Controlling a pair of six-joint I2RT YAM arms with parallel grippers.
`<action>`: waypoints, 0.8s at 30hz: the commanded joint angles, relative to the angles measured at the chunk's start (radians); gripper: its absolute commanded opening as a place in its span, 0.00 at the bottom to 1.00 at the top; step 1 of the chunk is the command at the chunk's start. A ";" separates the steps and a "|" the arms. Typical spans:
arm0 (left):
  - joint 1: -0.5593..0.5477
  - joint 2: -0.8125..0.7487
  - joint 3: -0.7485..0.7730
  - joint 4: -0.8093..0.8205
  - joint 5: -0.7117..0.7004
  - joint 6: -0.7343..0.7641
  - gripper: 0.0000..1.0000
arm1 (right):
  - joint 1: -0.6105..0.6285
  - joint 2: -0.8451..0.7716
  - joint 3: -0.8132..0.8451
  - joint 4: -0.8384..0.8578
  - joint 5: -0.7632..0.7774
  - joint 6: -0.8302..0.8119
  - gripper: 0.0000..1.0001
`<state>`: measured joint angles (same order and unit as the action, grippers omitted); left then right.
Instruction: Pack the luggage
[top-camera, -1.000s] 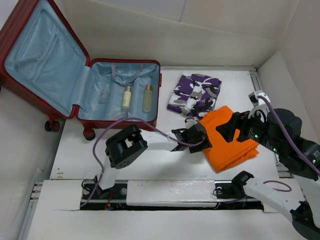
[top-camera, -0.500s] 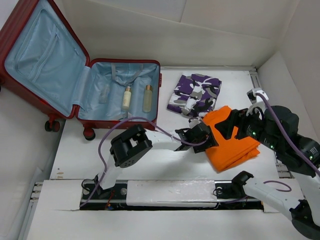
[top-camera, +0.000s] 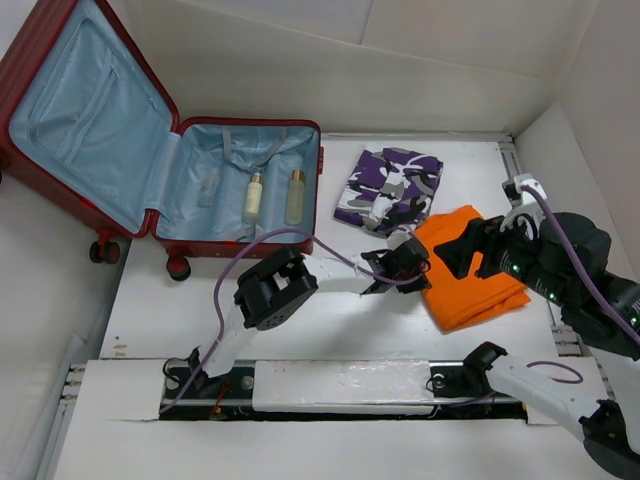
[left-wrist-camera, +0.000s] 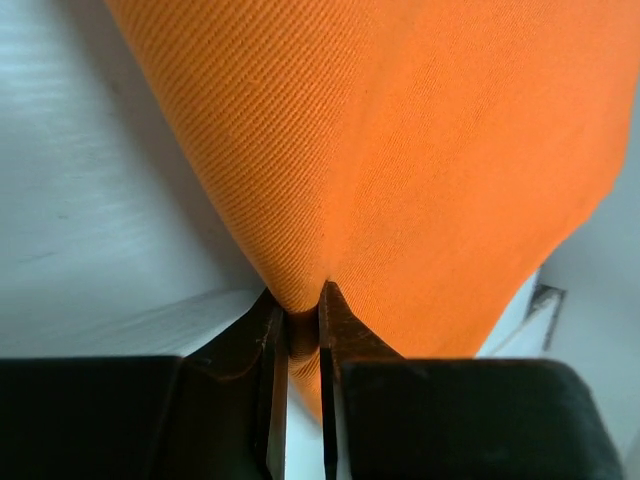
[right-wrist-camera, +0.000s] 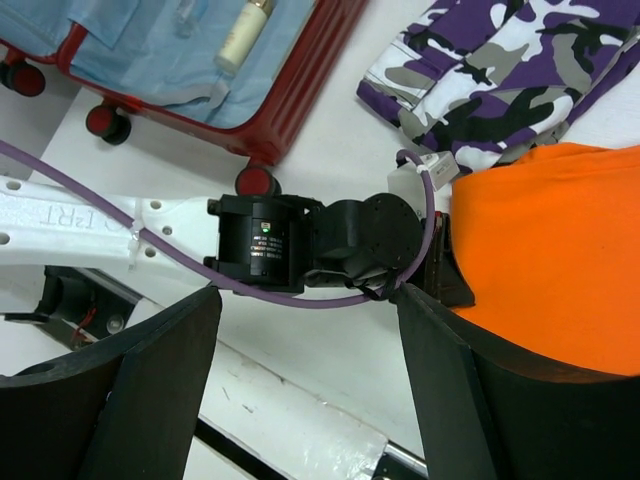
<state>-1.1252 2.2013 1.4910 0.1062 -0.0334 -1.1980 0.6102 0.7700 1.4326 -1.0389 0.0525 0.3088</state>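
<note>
Luggage (top-camera: 90, 110), dark red, open: one.
Small bottles inside it: three, namely clear bottle (top-camera: 207, 187), cream bottle (top-camera: 253, 196), yellowish bottle (top-camera: 295, 197).
Folded garments on worktop (top-camera: 470, 165): two, namely orange garment (top-camera: 480, 288), purple camouflage garment (top-camera: 390, 185).
Robot arms: two, namely left arm (top-camera: 272, 292), right arm (top-camera: 570, 265).

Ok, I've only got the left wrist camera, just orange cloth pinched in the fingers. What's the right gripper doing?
Observer: The right gripper is open, holding nothing, poised over the orange cloth beside the left gripper.
Operator: What's in the luggage?
Observer: Its open base holds small bottles; no clothes inside.
Operator: Anything else to pack?
Observer: A purple camouflage garment lies folded just beyond the orange cloth.
</note>
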 joint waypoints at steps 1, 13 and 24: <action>0.030 -0.098 0.015 -0.174 -0.096 0.179 0.00 | 0.005 -0.014 0.060 0.016 0.004 -0.014 0.77; 0.206 -0.448 0.228 -0.475 0.038 0.622 0.00 | 0.005 0.043 0.152 0.036 0.089 -0.071 0.77; 0.850 -0.468 0.328 -0.591 0.213 0.879 0.00 | 0.005 0.083 0.170 0.057 0.107 -0.080 0.77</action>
<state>-0.3691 1.7679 1.7344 -0.5003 0.1692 -0.4126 0.6102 0.8532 1.5574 -1.0309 0.1394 0.2466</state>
